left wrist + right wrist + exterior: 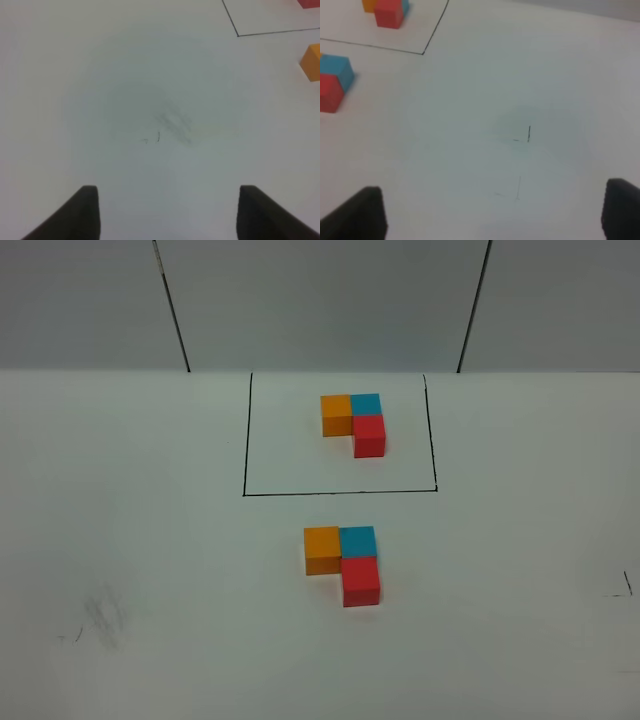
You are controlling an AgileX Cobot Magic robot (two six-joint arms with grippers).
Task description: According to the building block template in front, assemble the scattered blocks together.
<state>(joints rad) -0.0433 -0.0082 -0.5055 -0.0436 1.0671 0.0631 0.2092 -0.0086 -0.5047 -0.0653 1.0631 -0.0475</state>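
The building block template (352, 421) is an L of orange, teal-blue and red cubes inside a black-line rectangle (340, 493) at the table's back middle. In front of it the unframed orange cube (322, 550), teal-blue cube (358, 541) and red cube (361, 581) sit pressed together in the same L shape. Neither gripper shows in the exterior view. In the left wrist view my left gripper (167, 212) is open and empty over bare table, with the orange cube (312, 62) at the frame's edge. My right gripper (495, 215) is open and empty, with the teal-blue cube (337, 70) and red cube (330, 94) far off.
The white table (150, 540) has faint smudges (100, 618) at the front left and small pen marks (622, 588) at the right. A grey wall with two dark seams (172, 305) stands behind the table.
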